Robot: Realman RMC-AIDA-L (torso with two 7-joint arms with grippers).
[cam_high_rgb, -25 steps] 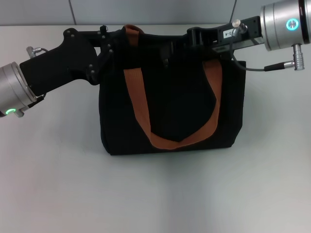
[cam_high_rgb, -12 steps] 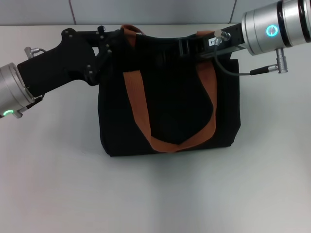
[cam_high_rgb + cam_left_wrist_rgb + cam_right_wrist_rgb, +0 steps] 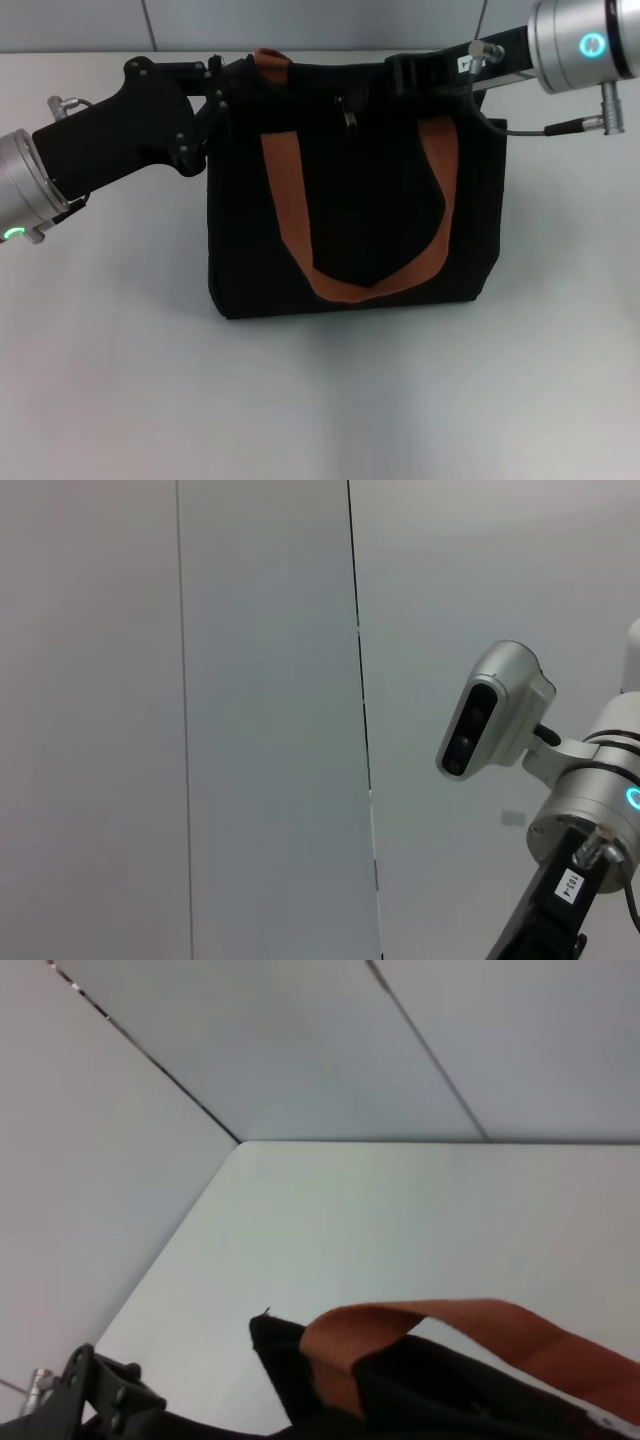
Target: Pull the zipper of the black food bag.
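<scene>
The black food bag (image 3: 350, 230) stands upright on the white table, one of its two brown-orange handles (image 3: 285, 190) hanging over its front. A small silver zipper pull (image 3: 349, 114) hangs at the top edge, near the middle. My left gripper (image 3: 222, 88) is at the bag's top left corner and shut on the fabric there. My right gripper (image 3: 398, 72) lies against the bag's top edge, to the right of the pull; black against black hides its hold. The right wrist view shows a handle (image 3: 440, 1328), the bag's corner (image 3: 290, 1360) and the left gripper (image 3: 100, 1400).
The white table (image 3: 320, 400) spreads in front of the bag and to both sides. A grey panelled wall (image 3: 300, 20) stands behind it. The left wrist view shows the wall, my right wrist camera (image 3: 495, 710) and my right arm (image 3: 590, 840).
My right gripper slid left along the bag's top edge, then back to the right. The bag's top right swayed with it. The left arm has not moved.
</scene>
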